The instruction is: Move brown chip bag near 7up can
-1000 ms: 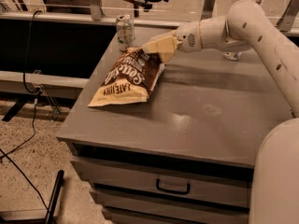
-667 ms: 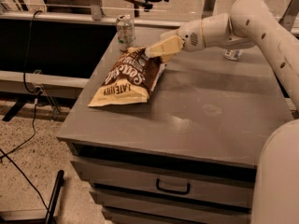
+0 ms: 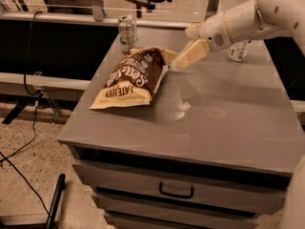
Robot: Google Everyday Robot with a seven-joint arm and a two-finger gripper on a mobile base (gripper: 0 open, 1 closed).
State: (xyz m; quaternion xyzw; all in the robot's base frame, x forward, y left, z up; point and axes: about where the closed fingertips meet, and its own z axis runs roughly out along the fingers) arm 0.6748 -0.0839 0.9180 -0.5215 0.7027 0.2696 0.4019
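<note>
The gripper (image 3: 175, 66) is at the right edge of the brown chip bag (image 3: 129, 76), which lies near the 7up can (image 3: 127, 31); it is open and does not hold the bag.

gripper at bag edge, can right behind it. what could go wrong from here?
1. The 7up can stands upright just beyond the brown chip bag; pushing the bag further might topple it.
2. The gripper hangs at the bag's far corner; if it snags while retreating, the bag may drag away from the can.
3. The water bottle stands behind the arm; a sideways swing could hit it.
</note>
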